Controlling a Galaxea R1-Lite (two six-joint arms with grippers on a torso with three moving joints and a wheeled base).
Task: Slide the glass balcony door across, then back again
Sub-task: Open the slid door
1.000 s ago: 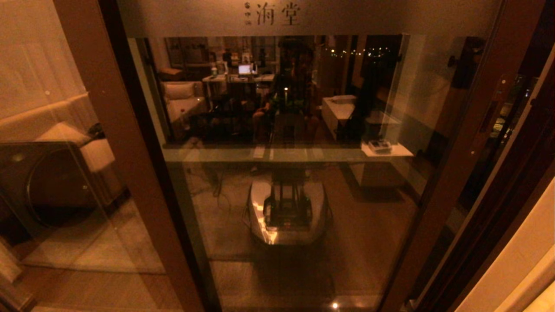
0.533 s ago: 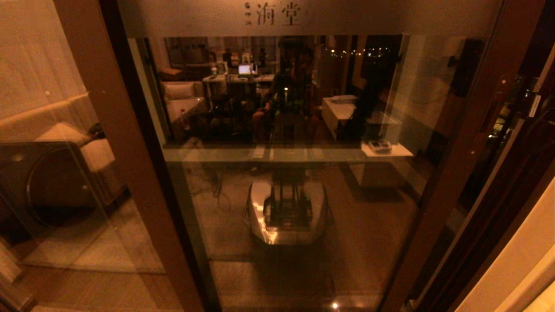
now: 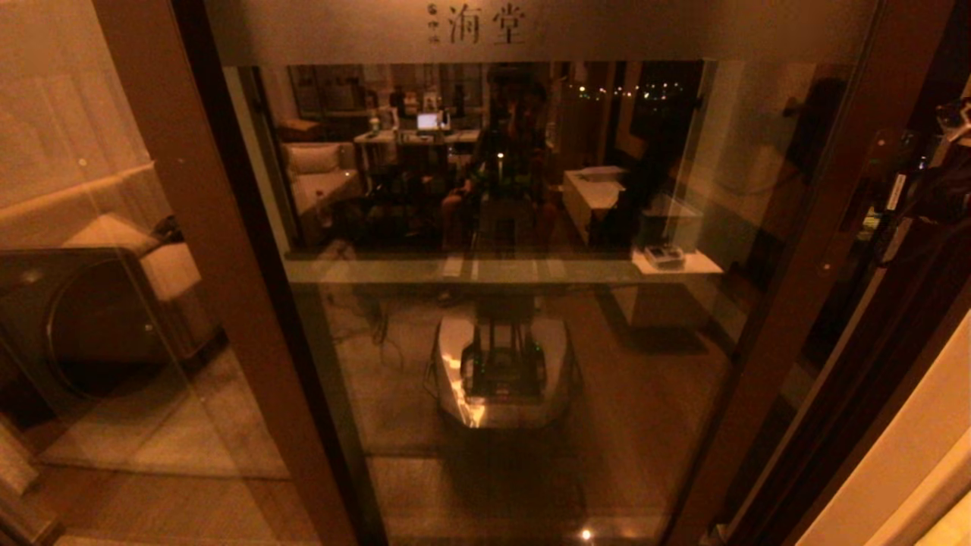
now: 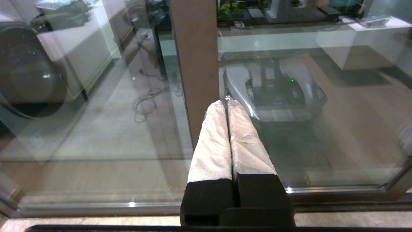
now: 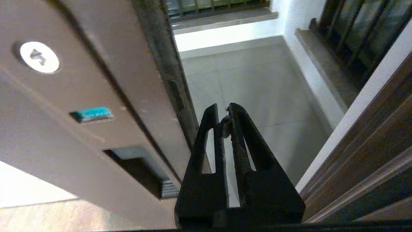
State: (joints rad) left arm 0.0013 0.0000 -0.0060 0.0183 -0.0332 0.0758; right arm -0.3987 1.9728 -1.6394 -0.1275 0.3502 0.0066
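Note:
The glass balcony door (image 3: 493,341) fills the head view, with a frosted top band with characters and a brown right stile (image 3: 827,250). My right arm (image 3: 948,174) shows at the right edge, past that stile. In the right wrist view my right gripper (image 5: 222,108) is shut, its black fingers lying beside the stile's edge, close to the lock plate (image 5: 64,106) and its recess (image 5: 138,167). It points into the gap over the balcony floor. My left gripper (image 4: 225,103) is shut, its white-wrapped fingers low before the door's left stile (image 4: 196,64), holding nothing.
Left of the door stands a glass panel (image 3: 91,303) showing a sofa and a dark round shape. The wooden jamb (image 5: 370,145) runs close on the gripper's other side. A dark barred window (image 5: 354,29) lines the balcony. The floor track (image 4: 322,196) runs below.
My right arm has come into the head view at the right edge, beyond the door's stile, and its dark reflection on the glass has faded. The door has barely shifted.

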